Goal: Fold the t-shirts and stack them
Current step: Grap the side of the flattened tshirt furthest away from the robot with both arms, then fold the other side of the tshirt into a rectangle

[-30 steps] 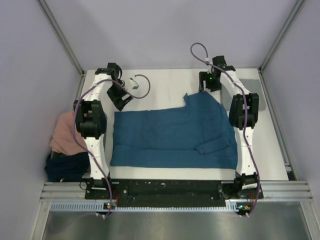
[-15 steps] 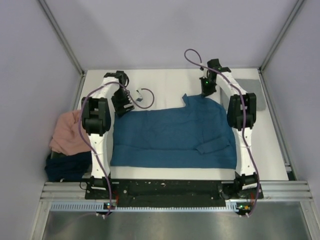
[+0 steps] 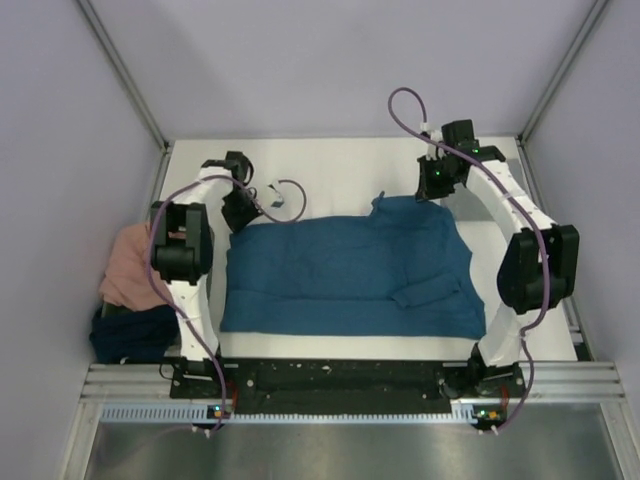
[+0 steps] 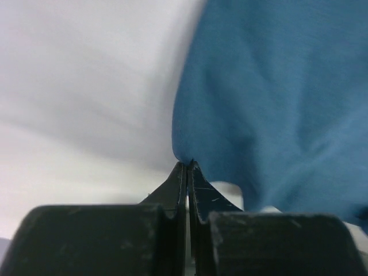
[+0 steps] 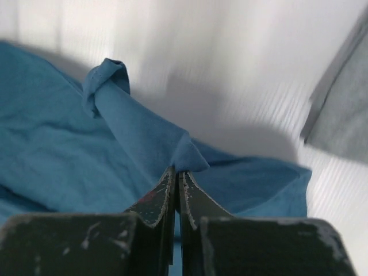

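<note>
The teal-blue t-shirt (image 3: pixel 345 270) lies spread across the middle of the white table (image 3: pixel 340 165). My left gripper (image 3: pixel 240 213) is at its far left corner, and in the left wrist view the left gripper (image 4: pixel 187 164) is shut, pinching the edge of the teal-blue t-shirt (image 4: pixel 276 103). My right gripper (image 3: pixel 433 188) is at the far right corner. In the right wrist view the right gripper (image 5: pixel 176 169) is shut on a raised fold of the teal-blue t-shirt (image 5: pixel 138 132).
A grey t-shirt (image 3: pixel 503 170) lies at the back right corner, and shows as the grey t-shirt (image 5: pixel 345 121) beside the right gripper. A salmon-pink t-shirt (image 3: pixel 125 270) and a dark navy t-shirt (image 3: pixel 125 335) are heaped off the table's left edge. Enclosure walls stand close on both sides.
The left gripper came down onto the far left corner of the teal-blue shirt and shut on the cloth; the right gripper shut on the far right corner and lifted it. The right arm's elbow swung out to the right, and the far right corner shifted with it.
</note>
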### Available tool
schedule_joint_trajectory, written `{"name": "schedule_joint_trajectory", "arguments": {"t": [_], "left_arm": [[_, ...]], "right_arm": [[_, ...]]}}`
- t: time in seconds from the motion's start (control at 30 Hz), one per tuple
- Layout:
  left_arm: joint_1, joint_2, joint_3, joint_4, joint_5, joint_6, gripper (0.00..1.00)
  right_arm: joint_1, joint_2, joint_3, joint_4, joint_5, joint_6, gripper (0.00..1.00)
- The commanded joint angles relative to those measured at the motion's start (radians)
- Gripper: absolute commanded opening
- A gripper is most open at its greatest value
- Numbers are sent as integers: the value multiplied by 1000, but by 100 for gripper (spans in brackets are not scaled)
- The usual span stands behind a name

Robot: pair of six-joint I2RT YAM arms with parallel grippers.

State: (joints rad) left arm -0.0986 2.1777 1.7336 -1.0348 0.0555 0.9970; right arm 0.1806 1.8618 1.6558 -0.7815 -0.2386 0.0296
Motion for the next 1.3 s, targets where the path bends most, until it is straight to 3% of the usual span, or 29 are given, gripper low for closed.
{"name": "schedule_joint_trajectory", "arguments": {"t": [0.0,0.17,0.37,0.57,0.97,1.0,1.03,1.07,1.1,1.2,1.27], "left_arm": [[-4,-341,-250,223,81,-121,0],[-15,-605,-480,211,121,-135,0],[-21,-797,-729,145,147,-77,0],[-26,-834,-835,154,113,-11,0],[-35,-753,-816,187,0,72,0],[-35,-751,-803,159,1,83,5],[-35,-751,-786,133,7,89,30],[-35,-753,-760,87,15,103,51],[-35,-760,-722,44,35,110,61],[-17,-808,-561,-138,237,161,73],[5,-829,-475,-174,421,148,77]], "right_arm": [[10,-232,-216,34,13,68,0],[10,-493,-480,-2,36,153,0],[10,-621,-608,-205,76,188,0],[8,-584,-634,-271,67,213,0],[10,-424,-692,-292,108,240,0],[8,-420,-697,-292,113,243,18],[8,-420,-696,-298,128,248,40],[10,-426,-686,-308,143,253,51],[8,-446,-674,-308,160,259,55],[7,-564,-602,-271,290,289,78],[-16,-621,-559,-193,326,300,81]]}}
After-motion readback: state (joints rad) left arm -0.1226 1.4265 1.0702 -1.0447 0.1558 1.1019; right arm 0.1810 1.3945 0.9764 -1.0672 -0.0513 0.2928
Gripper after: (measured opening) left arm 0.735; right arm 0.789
